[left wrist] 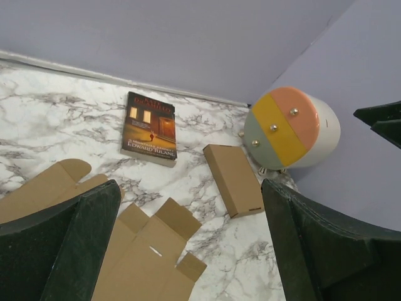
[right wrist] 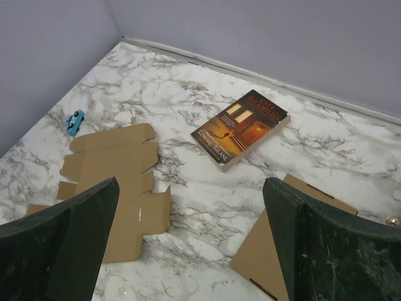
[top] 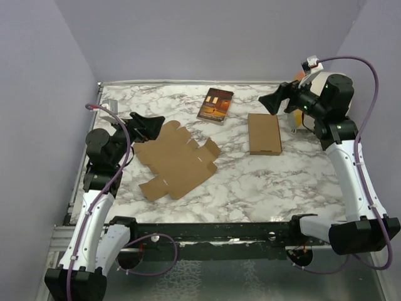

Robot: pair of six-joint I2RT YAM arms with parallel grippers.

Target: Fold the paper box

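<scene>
The paper box (top: 178, 160) is a wide flat die-cut brown cardboard sheet lying unfolded on the marble table, left of centre. It also shows in the left wrist view (left wrist: 144, 257) and the right wrist view (right wrist: 113, 169). My left gripper (top: 147, 125) hovers open and empty over the sheet's far left edge; in its own view the gripper (left wrist: 188, 188) has its jaws wide apart. My right gripper (top: 279, 99) is raised at the back right, open and empty, and its own view (right wrist: 190, 182) also shows the jaws wide apart.
A smaller slim brown carton (top: 264, 133) lies flat right of centre. A dark red-brown book (top: 215, 105) lies at the back centre. A round white object with orange, yellow and green stripes (left wrist: 291, 128) stands in the back right corner. A small blue item (right wrist: 75, 120) lies near the left wall.
</scene>
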